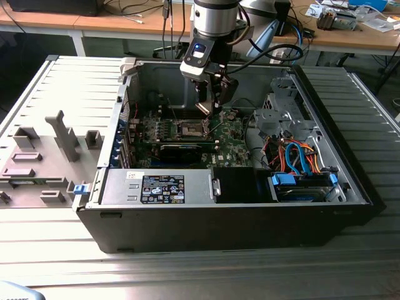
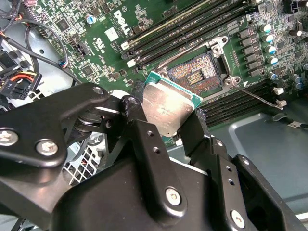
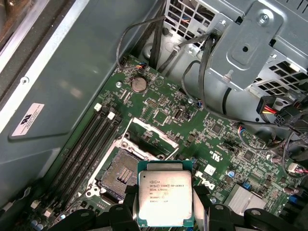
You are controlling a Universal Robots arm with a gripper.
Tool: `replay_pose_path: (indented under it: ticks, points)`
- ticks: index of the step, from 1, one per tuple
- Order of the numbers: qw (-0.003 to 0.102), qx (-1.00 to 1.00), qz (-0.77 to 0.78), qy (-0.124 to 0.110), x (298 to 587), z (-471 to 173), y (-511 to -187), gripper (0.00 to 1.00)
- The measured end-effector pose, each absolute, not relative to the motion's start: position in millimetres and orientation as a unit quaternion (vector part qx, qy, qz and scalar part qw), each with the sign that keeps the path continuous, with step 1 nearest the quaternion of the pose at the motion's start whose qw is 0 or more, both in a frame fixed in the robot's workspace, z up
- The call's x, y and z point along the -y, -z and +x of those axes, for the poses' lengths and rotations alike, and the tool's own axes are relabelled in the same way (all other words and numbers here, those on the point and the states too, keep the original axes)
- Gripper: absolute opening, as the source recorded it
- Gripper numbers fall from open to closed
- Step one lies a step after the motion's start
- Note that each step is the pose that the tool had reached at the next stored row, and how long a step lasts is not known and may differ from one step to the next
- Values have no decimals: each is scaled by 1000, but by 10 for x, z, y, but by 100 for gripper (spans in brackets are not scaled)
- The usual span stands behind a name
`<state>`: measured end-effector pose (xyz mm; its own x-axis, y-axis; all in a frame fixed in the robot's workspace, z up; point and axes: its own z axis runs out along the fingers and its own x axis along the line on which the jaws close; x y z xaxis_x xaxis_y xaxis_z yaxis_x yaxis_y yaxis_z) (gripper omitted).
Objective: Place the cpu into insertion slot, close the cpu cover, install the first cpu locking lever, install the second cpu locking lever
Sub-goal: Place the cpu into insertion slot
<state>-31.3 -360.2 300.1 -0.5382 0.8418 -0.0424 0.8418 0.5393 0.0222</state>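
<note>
1. My gripper (image 3: 165, 211) clamps the cpu (image 3: 165, 196) by two opposite edges, with its silver top facing the camera.
2. The cpu hangs over the green motherboard (image 3: 192, 120), just beside the insertion slot (image 3: 120, 174) and hiding one of its corners.
3. The slot lies open with its contacts bare, and the cpu cover (image 3: 153, 136) is raised on the side far from me.
4. Long black memory slots (image 3: 89, 144) run alongside the socket, and a coin battery (image 3: 139, 84) sits farther off.

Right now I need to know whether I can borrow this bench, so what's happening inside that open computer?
A robot arm is working inside the open computer case. Its hand grips the cpu by its edges and holds it above the green motherboard, close to the insertion slot. The slot is empty, with the cpu cover swung open, so the chip is not yet seated.
</note>
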Motion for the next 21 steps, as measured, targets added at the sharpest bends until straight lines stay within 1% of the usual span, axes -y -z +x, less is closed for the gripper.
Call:
replay_pose_path:
  ticks: [21]
  points:
    - [24, -873, 486, 1, 3602, -313, -2992, 55]
